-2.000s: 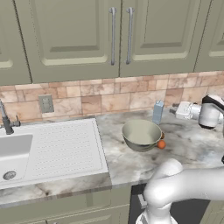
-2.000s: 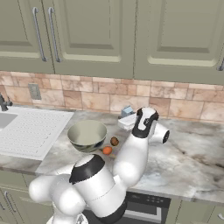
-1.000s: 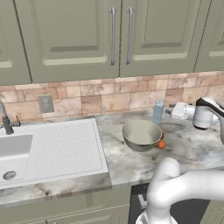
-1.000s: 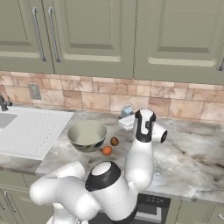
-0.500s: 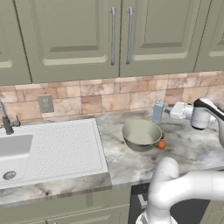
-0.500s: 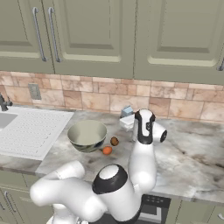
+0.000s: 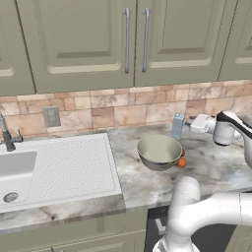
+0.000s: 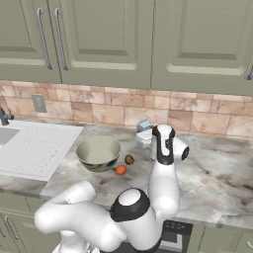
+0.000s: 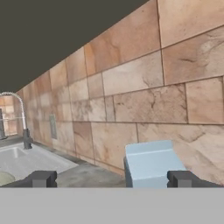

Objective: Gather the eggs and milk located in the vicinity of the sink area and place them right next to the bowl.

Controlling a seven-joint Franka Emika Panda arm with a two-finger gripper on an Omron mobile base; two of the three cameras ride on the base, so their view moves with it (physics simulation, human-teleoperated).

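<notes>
surface: marble counter (image 7: 216,165) | wall: stone-tile backsplash (image 7: 123,106), green cabinets (image 7: 78,39) | end effector (image 9: 111,178): spread

In the left base view one egg (image 7: 182,153) is mostly hidden behind the bowl (image 7: 158,151), and the sink area (image 7: 19,170) runs off the left edge. In the right base view the arm covers part of the milk (image 8: 144,132). In the hand view the milk's lower part is cut off at the bottom
</notes>
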